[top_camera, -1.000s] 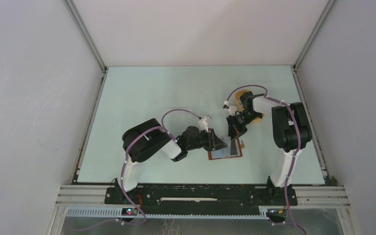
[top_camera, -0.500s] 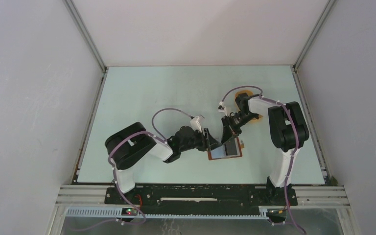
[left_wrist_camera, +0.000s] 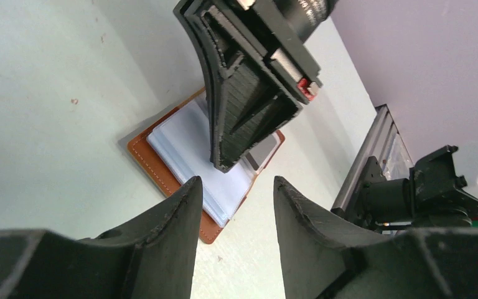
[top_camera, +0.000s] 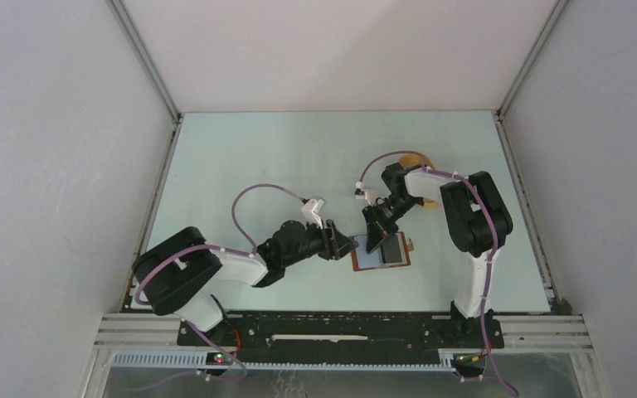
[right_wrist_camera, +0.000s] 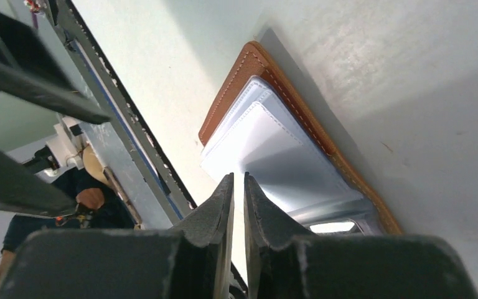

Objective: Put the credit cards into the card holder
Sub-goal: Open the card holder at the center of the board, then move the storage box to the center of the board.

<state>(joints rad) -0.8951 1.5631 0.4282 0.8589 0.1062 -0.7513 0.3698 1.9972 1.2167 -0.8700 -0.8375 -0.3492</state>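
The card holder [top_camera: 380, 259] is laid open and flat on the pale green surface [top_camera: 249, 166], near the front edge and a little right of centre, with its reddish-brown leather cover [right_wrist_camera: 244, 73] underneath and a stack of clear plastic sleeves [right_wrist_camera: 274, 149] facing up. A dark grey card [top_camera: 393, 247] is seen in the right half of the holder; whether it is fully tucked into a pocket cannot be told. The left tool [top_camera: 344, 245] is held low just beside the holder's left edge, pointed toward it, and its 2 fingers [left_wrist_camera: 174, 224] are set apart, with bare surface and a corner of the holder seen between them. The right tool [top_camera: 375, 235] is angled down over the holder from the far side, and its tip is placed on or just above the sleeves of the left half; contact cannot be confirmed. Its fingers are drawn almost together, with only a thin slit left between them, and whether anything thin is pinched there cannot be told. An orange-yellow tray [top_camera: 419, 157] is partly hidden behind the right arm, well apart from the holder.
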